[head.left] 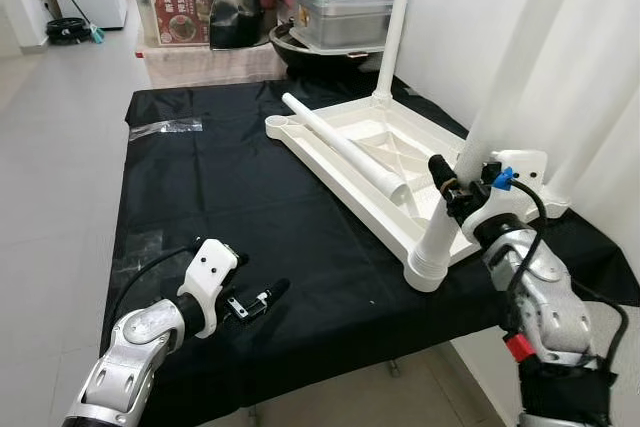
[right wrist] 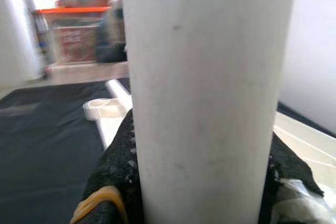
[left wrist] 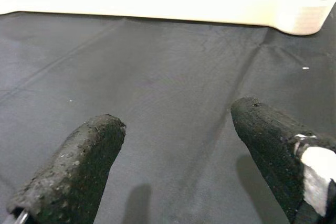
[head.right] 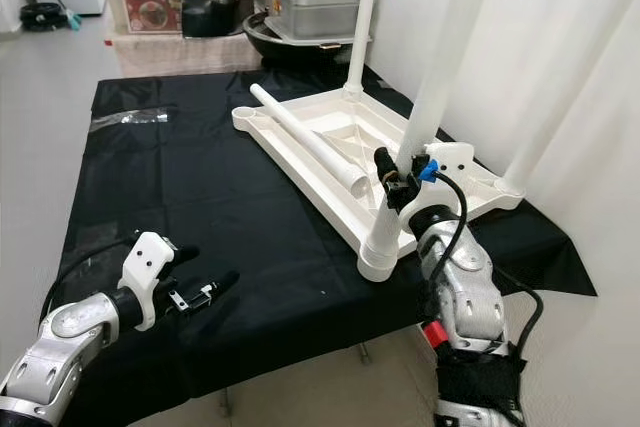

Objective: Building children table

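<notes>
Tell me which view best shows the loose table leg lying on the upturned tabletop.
Left eye view: the loose table leg lies fully visible across the upturned tabletop. Right eye view shows it equally whole. Right wrist view catches just one end; left wrist view, none.

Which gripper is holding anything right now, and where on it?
The right gripper grips the upright white plastic table leg low on its shaft, above the corner socket. The left gripper is open, holding nothing.

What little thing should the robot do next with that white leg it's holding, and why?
Probably keep twisting or pressing the upright leg down into its corner socket on the upside-down tabletop. The right pincer is clamped around that leg low down, so it is mid-fitting. One more leg lies loose across the tabletop, and the left pincer hovers open over the black cloth.
</notes>
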`<state>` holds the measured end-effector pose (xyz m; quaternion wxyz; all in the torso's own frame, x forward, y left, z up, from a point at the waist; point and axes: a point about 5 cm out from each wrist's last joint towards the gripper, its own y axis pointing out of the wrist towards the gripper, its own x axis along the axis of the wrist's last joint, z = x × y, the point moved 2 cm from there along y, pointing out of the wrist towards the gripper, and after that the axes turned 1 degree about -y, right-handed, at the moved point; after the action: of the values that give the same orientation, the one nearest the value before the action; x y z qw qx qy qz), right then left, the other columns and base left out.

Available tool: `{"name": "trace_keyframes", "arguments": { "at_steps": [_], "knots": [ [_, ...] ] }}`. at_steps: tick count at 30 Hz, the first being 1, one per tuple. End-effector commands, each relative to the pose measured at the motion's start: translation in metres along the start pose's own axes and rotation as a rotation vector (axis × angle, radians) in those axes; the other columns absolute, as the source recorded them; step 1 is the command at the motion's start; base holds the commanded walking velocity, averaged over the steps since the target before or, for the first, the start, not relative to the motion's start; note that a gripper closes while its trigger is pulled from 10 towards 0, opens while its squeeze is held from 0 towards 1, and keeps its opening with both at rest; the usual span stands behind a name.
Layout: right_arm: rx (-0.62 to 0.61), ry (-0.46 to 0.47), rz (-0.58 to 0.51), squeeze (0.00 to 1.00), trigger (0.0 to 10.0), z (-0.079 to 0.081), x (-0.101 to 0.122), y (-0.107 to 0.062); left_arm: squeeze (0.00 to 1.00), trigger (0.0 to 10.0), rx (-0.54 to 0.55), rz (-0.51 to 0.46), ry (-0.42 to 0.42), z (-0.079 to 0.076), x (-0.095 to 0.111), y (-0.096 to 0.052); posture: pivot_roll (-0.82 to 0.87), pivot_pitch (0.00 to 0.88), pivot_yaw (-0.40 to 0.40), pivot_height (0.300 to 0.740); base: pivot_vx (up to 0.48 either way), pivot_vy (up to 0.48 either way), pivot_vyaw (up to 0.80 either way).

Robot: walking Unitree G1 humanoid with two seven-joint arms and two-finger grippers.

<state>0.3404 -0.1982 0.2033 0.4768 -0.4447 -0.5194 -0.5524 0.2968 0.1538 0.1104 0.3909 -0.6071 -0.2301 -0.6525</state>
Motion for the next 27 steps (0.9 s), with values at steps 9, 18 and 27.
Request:
{"name": "trace_keyframes", "arguments": {
  "at_steps": [9,18,27],
  "knots": [
    [-0.499,-0.059,0.147,0.00,0.0,-0.017,-0.040,-0.026,0.00,10.0,0.031,0.017,0.014,0.004,-0.004,0.000,0.01,0.000,-0.069,0.740,0.000,0.000,0.00],
    [-0.649,-0.059,0.103,0.00,0.0,-0.013,-0.030,-0.030,0.00,10.0,0.052,0.010,0.014,0.005,-0.003,0.001,0.01,0.000,-0.073,0.740,0.000,0.000,0.00],
    [-0.642,-0.065,0.116,0.00,1.6,-0.007,-0.033,-0.029,0.00,10.0,0.059,0.007,0.018,0.006,-0.002,0.003,0.01,0.000,-0.072,0.740,0.000,0.000,0.00]
  ]
}}
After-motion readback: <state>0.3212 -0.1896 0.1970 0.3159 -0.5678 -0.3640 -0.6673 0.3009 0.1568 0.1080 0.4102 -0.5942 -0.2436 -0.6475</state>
